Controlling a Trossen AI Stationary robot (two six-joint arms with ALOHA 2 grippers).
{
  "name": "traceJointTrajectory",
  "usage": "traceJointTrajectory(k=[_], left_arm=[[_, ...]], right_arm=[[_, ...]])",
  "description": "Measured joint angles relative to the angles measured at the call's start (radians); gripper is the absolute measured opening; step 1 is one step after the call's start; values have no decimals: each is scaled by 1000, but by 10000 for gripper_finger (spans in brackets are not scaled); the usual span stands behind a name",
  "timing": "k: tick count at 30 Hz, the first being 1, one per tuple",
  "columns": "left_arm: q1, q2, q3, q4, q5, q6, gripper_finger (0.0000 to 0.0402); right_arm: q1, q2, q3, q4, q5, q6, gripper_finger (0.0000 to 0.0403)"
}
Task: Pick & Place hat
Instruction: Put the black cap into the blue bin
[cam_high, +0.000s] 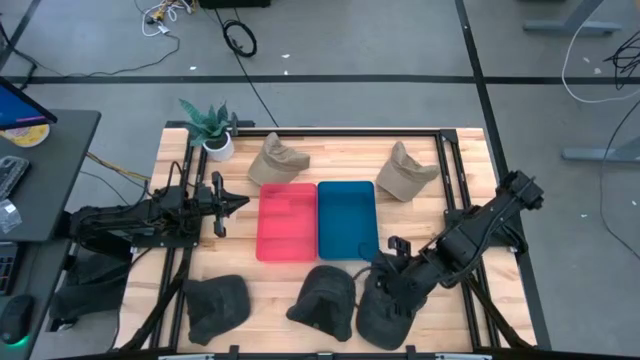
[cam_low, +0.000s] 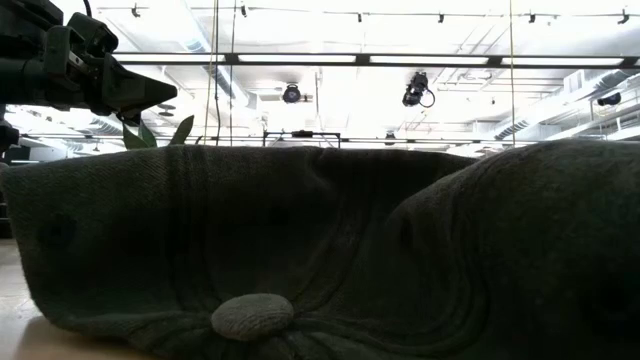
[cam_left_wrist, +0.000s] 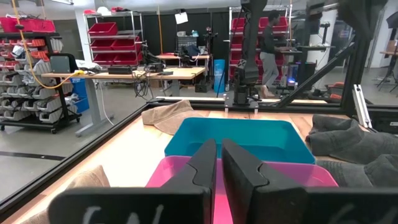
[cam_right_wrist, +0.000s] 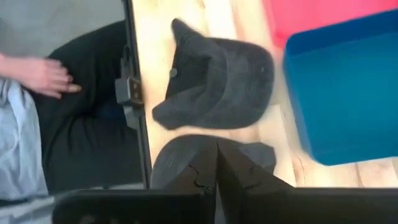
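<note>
Pick step: right gripper (cam_high: 385, 285), fingers clenched, hovers above the dark hat (cam_high: 385, 310) just below the blue tray (cam_high: 347, 240); next it must open and grasp; left gripper (cam_high: 240, 203) waits clenched beside the tray.

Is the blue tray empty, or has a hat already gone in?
Empty. The high view shows the blue tray with a bare floor; every hat lies on the table around it, none inside.

Pale wooden slatted tabletop (cam_high: 420, 215) with visible grain. Three dark grey hats of soft matt woven cloth (cam_high: 325, 298), and two tan cloth hats (cam_high: 277, 160). Smooth plastic trays, one pink (cam_high: 287, 222), one blue (cam_high: 347, 220), faintly glossy.
</note>
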Motion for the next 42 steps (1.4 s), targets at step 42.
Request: traceJointTrajectory(k=[42], left_arm=[[0, 0, 0, 0, 0, 0, 28]], right_arm=[[77, 209, -228, 2, -133, 126, 51]])
